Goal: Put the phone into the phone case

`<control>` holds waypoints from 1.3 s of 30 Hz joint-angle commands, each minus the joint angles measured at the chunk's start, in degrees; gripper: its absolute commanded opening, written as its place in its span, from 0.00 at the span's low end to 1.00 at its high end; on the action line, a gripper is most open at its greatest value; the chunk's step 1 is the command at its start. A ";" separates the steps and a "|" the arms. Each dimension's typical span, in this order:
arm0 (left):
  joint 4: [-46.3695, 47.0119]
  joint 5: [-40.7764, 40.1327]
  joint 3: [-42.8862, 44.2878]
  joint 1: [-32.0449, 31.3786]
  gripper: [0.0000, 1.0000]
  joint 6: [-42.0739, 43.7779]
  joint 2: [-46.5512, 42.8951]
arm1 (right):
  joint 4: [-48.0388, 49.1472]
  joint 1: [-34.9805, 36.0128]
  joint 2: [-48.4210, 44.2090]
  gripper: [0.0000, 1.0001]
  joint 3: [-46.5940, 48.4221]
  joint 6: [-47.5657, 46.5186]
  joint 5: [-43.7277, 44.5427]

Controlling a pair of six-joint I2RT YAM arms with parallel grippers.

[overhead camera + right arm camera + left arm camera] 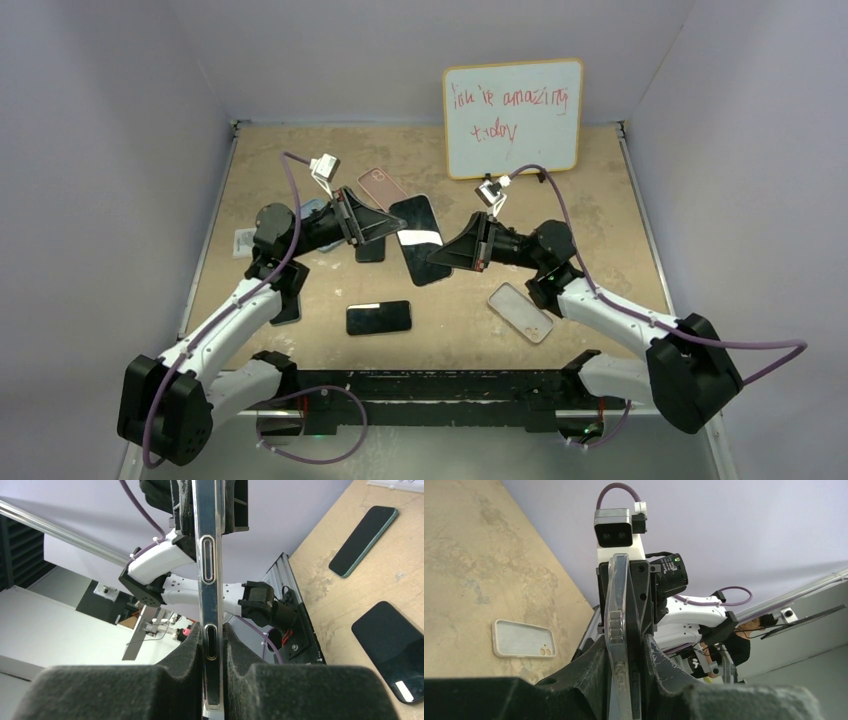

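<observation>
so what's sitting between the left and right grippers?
The phone. Top external shows it spanning the gap, with the left gripper shut on one side and the right gripper shut on the opposite side.

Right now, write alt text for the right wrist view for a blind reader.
A silver-edged phone, seen edge-on, is clamped by the right end effector at the bottom and the left end effector at the top. Two dark phones lie on the tan table at right.
</observation>
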 commanded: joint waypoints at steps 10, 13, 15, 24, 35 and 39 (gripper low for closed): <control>-4.35 -0.25 4.83 0.12 0.00 6.34 -1.52 | -3.47 1.56 -1.38 0.30 3.45 -0.71 2.92; -0.52 0.72 3.90 0.12 0.00 3.34 -1.58 | -1.83 1.94 -0.65 0.04 3.33 -0.17 3.20; 1.86 1.09 3.56 0.12 0.08 1.01 -1.68 | 2.02 1.95 -0.30 0.00 2.68 1.83 3.38; 8.39 -1.84 3.63 0.12 0.59 -6.72 -2.02 | 8.88 1.95 -0.81 0.00 2.54 6.49 2.39; -1.71 -2.72 4.99 0.12 0.00 0.75 -0.71 | 1.49 1.95 -2.91 0.00 1.99 2.30 2.05; -19.83 -5.15 10.75 0.12 0.00 12.85 -2.19 | -2.89 1.95 -4.07 0.21 2.90 0.38 2.88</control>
